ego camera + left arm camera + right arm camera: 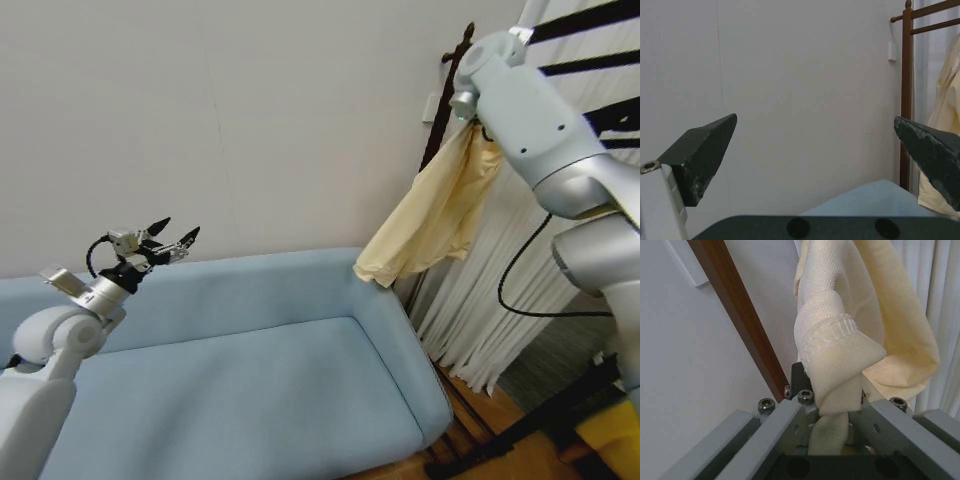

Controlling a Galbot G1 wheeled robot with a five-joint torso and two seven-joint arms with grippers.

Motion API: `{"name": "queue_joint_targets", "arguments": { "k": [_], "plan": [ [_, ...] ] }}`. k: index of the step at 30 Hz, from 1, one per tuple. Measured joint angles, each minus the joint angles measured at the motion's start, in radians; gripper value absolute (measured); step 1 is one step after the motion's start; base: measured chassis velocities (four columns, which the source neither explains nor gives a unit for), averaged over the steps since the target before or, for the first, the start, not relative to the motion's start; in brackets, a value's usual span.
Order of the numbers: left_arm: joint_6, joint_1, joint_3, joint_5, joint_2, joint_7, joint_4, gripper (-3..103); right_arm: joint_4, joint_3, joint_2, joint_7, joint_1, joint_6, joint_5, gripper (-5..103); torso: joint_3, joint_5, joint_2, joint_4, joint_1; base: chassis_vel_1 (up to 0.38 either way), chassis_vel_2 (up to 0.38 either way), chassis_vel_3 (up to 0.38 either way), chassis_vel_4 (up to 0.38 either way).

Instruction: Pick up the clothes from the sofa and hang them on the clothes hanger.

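Observation:
A pale yellow garment [432, 208] hangs from my raised right arm beside the dark wooden clothes stand [446, 92], past the sofa's right end. In the right wrist view my right gripper [834, 407] is shut on a bunched fold of the garment [840, 355], with the stand's pole [740, 320] close behind. The light blue sofa [250, 390] has nothing on its seat. My left gripper [163, 240] hovers open over the sofa's back at the left. Its dark fingertips [700, 152] stand wide apart in the left wrist view, facing the wall, the stand [906, 100] and the garment [946, 115].
White curtains [495, 290] hang behind the stand, and a black cable [520, 280] loops in front of them. A white wall switch [892, 50] sits next to the stand's pole. Wooden floor [480, 420] and a yellow object [612, 440] lie at the lower right.

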State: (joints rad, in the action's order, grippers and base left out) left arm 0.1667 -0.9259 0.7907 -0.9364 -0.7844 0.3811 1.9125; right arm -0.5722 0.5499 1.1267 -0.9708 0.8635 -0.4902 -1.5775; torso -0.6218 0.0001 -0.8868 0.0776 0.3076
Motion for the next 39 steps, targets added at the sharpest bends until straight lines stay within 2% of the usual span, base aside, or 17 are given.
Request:
{"name": "queue_joint_targets", "arguments": {
  "k": [4, 8, 13, 19, 30, 39],
  "plan": [
    [0.0, 0.004, -0.005, 0.0, 0.0, 0.006, 0.0, 100, 0.007, 0.0, -0.012, 0.024, -0.003, 0.0, 0.023, 2, 0.0, 0.0, 0.0, 0.0001, 0.0, 0.0, 0.0, 0.0, 0.0],
    [0.0, 0.005, -0.01, 0.002, 0.0, 0.025, -0.004, 100, 0.035, 0.007, -0.03, 0.082, 0.001, 0.0, 0.067, 2, 0.0, 0.0003, 0.0, 0.0005, 0.0, 0.0, 0.0, 0.0, 0.0],
    [-0.004, -0.006, -0.01, 0.009, -0.006, 0.042, -0.015, 100, 0.052, 0.03, -0.064, 0.216, -0.001, 0.0, 0.15, 2, 0.0, -0.0001, 0.0, 0.0003, 0.0, 0.0, 0.0, 0.0, 0.0],
    [-0.007, -0.019, -0.006, 0.013, -0.014, 0.046, -0.014, 100, 0.107, -0.003, -0.065, 0.306, 0.0, -0.001, 0.185, 2, 0.0, 0.0002, 0.0, 0.0004, 0.0, 0.0, 0.0, 0.0, 0.0],
    [-0.007, -0.024, -0.004, 0.016, -0.019, 0.046, 0.006, 100, 0.189, -0.074, -0.033, 0.32, 0.033, 0.008, 0.188, 2, 0.0, 0.0, 0.0, 0.0002, 0.0, 0.0, 0.0, 0.0, 0.0],
    [-0.009, -0.037, 0.004, 0.019, -0.029, 0.049, 0.014, 100, 0.218, -0.126, -0.021, 0.286, 0.041, -0.005, 0.189, 2, 0.0, -0.0001, 0.0, 0.0002, 0.0, 0.0, 0.0, 0.0, 0.0]
  ]
}}
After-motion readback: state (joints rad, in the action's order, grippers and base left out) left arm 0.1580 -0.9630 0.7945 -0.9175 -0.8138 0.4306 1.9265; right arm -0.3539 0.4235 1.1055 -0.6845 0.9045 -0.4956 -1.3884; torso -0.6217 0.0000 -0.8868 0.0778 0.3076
